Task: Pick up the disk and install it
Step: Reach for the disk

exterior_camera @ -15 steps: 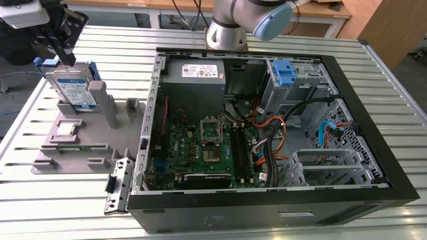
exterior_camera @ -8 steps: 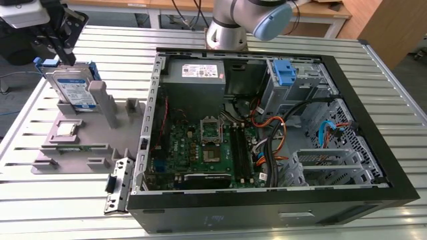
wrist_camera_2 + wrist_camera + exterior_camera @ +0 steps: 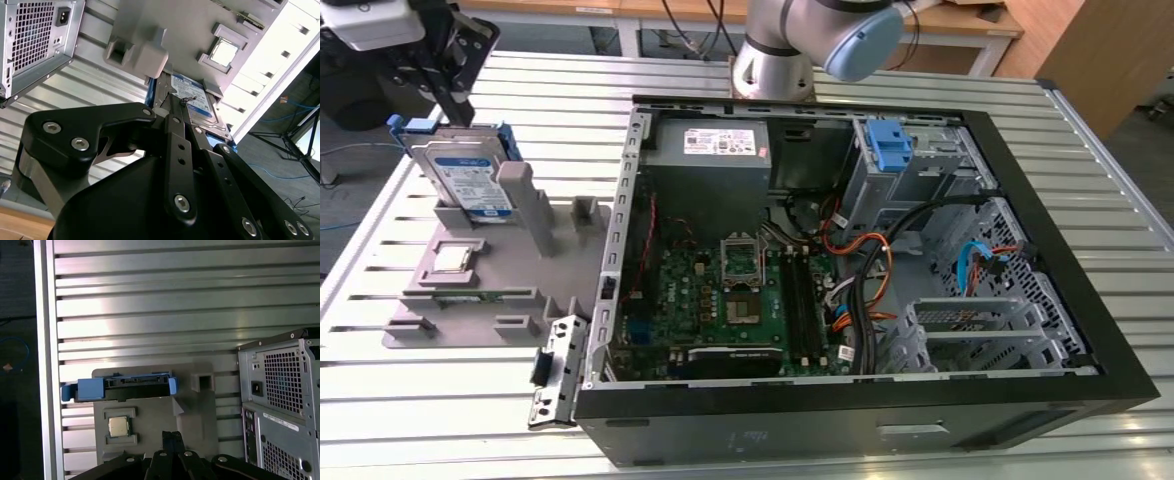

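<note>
- At the exterior view's far left, the gripper (image 3: pixel 458 112) is seen hanging just above the disk (image 3: pixel 467 180), close to its upper edge but not around it.
- In the first wrist view the fingertips (image 3: pixel 168 437) are seen drawn together with nothing between them, and the disk is seen apart from them.
- The disk is stood upright on its edge in a slot of a grey fixture (image 3: pixel 520 275). Its white-and-blue label is turned toward the exterior camera, and its blue carrier is visible along both sides.
- A small square processor chip (image 3: pixel 451 258) is laid flat in a recess of the fixture, on the camera's side of the disk.
- The fixture is set on a slatted metal table (image 3: pixel 454 400), just beside the open computer case (image 3: pixel 854 425).
- Within the case, a green motherboard (image 3: pixel 720 300) is exposed, and a grey power supply (image 3: pixel 710 145) is mounted at the far wall.
- Further toward the exterior view's right, a blue bracket (image 3: pixel 887 148) is seated in the drive cage.
- The arm's pale base (image 3: pixel 774 65) is seen behind the case.
</note>
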{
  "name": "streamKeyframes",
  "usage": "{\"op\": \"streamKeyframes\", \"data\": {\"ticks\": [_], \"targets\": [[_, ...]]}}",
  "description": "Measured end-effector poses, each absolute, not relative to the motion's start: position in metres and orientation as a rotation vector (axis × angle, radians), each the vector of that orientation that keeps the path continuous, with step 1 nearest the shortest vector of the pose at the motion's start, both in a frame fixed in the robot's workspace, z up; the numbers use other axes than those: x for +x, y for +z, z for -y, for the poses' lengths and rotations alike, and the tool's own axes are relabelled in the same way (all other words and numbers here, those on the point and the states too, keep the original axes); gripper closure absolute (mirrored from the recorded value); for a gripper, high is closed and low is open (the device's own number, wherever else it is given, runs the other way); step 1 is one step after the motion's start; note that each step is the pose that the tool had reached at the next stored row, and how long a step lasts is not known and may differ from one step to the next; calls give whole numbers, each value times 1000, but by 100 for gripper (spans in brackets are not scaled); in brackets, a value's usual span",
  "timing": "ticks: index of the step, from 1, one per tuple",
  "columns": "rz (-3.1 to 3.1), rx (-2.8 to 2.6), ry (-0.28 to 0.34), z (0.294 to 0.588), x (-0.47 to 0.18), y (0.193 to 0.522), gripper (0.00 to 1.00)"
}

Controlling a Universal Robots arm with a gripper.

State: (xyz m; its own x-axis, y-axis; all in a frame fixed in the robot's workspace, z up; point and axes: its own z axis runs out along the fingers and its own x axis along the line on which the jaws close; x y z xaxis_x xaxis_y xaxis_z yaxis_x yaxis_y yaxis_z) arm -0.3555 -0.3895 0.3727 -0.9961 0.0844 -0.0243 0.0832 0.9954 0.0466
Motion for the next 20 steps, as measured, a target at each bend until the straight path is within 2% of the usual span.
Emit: {"op": "streamKeyframes", "data": {"ticks": [20], "targets": [[-3112, 131, 85, 364, -356, 369, 90]]}}
